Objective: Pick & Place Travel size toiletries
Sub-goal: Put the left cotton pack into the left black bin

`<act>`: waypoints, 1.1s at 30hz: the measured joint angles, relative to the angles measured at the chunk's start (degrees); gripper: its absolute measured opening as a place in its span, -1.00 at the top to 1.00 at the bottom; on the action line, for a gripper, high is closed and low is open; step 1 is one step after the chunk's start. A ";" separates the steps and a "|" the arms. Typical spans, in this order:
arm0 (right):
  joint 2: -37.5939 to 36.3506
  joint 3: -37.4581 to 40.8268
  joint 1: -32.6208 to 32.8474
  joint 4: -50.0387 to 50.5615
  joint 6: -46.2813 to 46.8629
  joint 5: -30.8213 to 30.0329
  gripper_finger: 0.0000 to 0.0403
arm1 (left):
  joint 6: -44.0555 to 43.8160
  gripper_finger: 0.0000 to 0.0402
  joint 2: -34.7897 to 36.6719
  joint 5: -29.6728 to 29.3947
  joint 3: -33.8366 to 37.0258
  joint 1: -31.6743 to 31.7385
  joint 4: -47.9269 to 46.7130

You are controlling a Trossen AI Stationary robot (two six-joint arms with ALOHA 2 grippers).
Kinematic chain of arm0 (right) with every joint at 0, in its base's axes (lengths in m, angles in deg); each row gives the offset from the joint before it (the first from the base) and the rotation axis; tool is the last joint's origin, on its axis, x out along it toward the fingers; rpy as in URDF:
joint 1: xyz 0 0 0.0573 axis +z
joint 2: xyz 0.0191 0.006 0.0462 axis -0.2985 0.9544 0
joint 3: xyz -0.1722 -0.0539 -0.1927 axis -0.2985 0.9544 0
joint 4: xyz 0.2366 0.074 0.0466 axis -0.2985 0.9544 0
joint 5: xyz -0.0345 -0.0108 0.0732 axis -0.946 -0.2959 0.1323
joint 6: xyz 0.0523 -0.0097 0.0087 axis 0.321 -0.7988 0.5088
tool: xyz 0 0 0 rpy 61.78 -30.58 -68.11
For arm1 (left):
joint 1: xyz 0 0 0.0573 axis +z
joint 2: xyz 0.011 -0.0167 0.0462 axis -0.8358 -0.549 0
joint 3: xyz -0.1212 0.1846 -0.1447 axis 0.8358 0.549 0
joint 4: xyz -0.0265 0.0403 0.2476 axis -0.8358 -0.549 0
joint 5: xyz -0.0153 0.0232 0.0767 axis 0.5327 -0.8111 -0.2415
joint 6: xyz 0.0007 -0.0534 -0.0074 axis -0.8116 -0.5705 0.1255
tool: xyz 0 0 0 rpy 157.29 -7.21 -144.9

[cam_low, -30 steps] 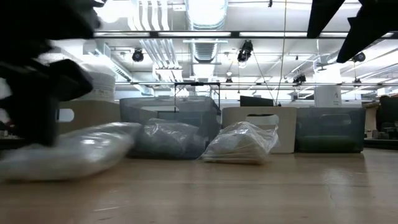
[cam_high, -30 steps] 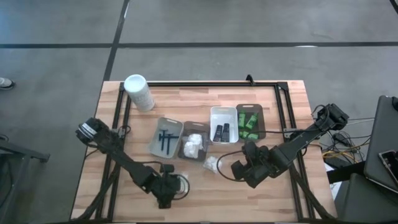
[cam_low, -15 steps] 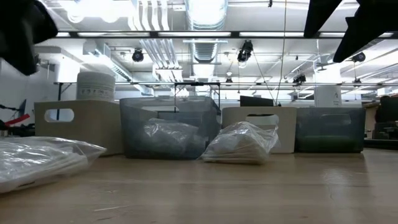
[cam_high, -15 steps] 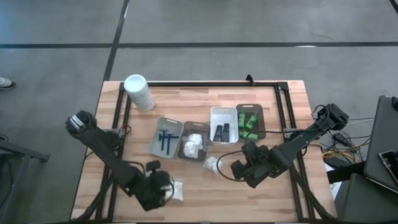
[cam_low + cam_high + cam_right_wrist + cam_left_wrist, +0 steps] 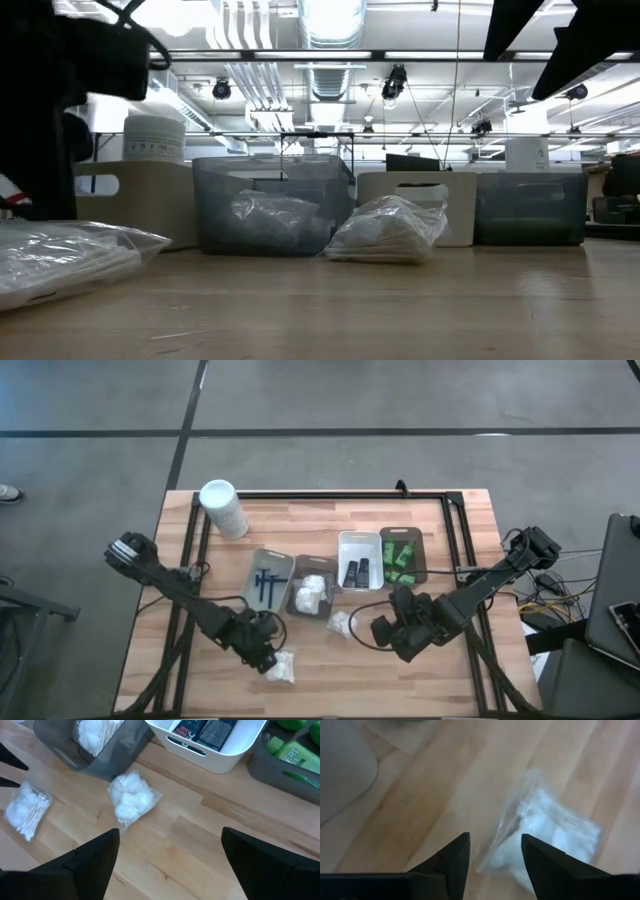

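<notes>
Up close, the table (image 5: pixel 440 680) carries four trays (image 5: pixel 360 560) in a row. Both arms reach in from its left and right sides. The left gripper (image 5: pixel 266 657) hovers over a white packet (image 5: pixel 281 668) lying loose on the wood, fingers (image 5: pixel 452 857) apart and empty. The right gripper (image 5: pixel 382 632) waits with jaws wide, near a second packet (image 5: pixel 341 623) just in front of the trays.
</notes>
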 joint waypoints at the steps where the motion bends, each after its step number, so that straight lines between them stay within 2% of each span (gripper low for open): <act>1: 0.01 0.00 0.00 0.03 -0.01 0.00 -0.73 | 0.65 0.09 -0.05 0.55 0.42 0.00 0.16; 9: 0.01 0.00 -0.02 0.22 -0.01 -0.22 -0.77 | 1.56 0.07 -0.59 1.53 4.39 0.04 10.03; 15: 0.01 0.07 -0.01 1.11 0.04 -0.40 -0.70 | 8.55 0.14 -0.63 1.79 5.24 -0.78 14.34; 20: 0.01 0.30 0.00 2.77 1.58 -0.83 -0.65 | 12.09 0.38 -0.63 2.86 5.26 -1.18 13.41; 27: 0.08 0.81 -0.01 3.28 2.13 -0.83 -0.61 | 12.88 0.92 -0.63 3.96 5.26 -1.18 12.71; 33: 0.08 0.81 -0.02 3.17 1.87 -0.83 -0.61 | 13.21 0.98 -0.01 4.26 3.17 -1.18 12.44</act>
